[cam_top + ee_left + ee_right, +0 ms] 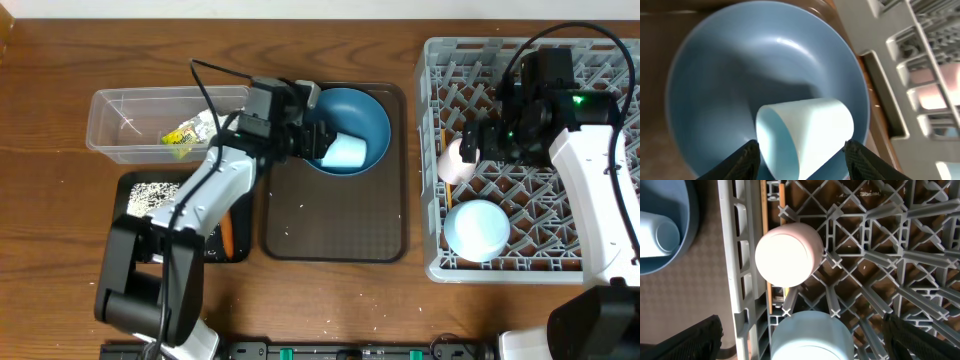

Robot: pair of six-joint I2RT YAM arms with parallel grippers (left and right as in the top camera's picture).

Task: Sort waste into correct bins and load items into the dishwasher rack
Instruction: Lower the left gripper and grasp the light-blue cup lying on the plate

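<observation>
Overhead view of a wooden table [60, 250] with two robot arms. In the middle, a brown serving tray [335, 215] holds a blue bowl [368, 108] at its far end. A light-blue cup [345, 152] lies on its side inside the bowl, its mouth toward the left wrist camera.

The left gripper [312, 138] reaches to the cup from the left. In its wrist view its two black fingers [747, 159] are spread, one on each side of the cup. Whether they touch it cannot be told.

At far left, a clear plastic tub [110, 125] contains a crumpled white-and-yellow wrapper [188, 133]. Just nearer, a black tray [135, 185] holds scattered white rice grains [150, 196] and a small orange carrot piece [227, 236], partly hidden by the left arm.

On the right, a large grey dishwasher rack [600, 230] holds a pink cup [455, 162] at its left edge and, nearer, a light-blue bowl [477, 228] turned upside down.

The right gripper [478, 140] hangs above the rack over the pink cup, fingers [695, 340] spread wide and holding nothing.
</observation>
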